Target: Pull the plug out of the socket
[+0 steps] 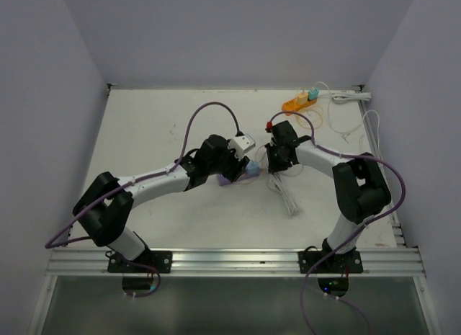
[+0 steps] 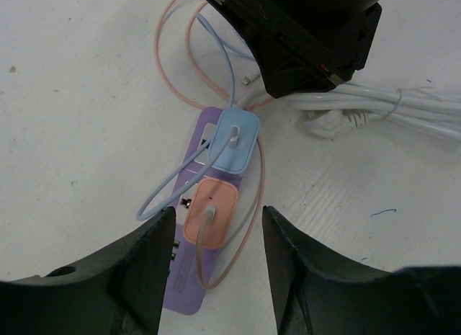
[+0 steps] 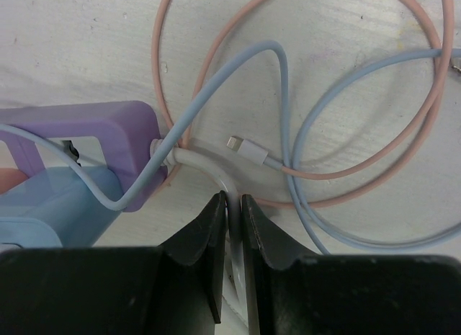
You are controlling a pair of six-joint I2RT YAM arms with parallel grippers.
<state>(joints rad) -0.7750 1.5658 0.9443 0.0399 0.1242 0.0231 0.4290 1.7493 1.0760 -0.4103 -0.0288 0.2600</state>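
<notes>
A purple socket strip (image 2: 189, 281) lies on the white table, also in the top view (image 1: 229, 179) and the right wrist view (image 3: 86, 130). A blue plug (image 2: 235, 138) and a pink-orange plug (image 2: 211, 212) sit in it, each with a thin cable. My left gripper (image 2: 218, 227) is open, its fingers either side of the strip's near end, above the pink-orange plug. My right gripper (image 3: 232, 203) is shut on the strip's white cord (image 3: 209, 166), just beyond the strip's end. In the top view the left (image 1: 238, 164) gripper is over the strip, the right one just past its right end.
Loops of pink cable (image 3: 216, 54) and blue cable (image 3: 288, 83) lie around the strip, with a loose white connector (image 3: 245, 149). A bundled white cord (image 2: 382, 108) lies to the right. An orange power strip (image 1: 300, 101) and a bundled white cord (image 1: 353, 96) sit at the back right.
</notes>
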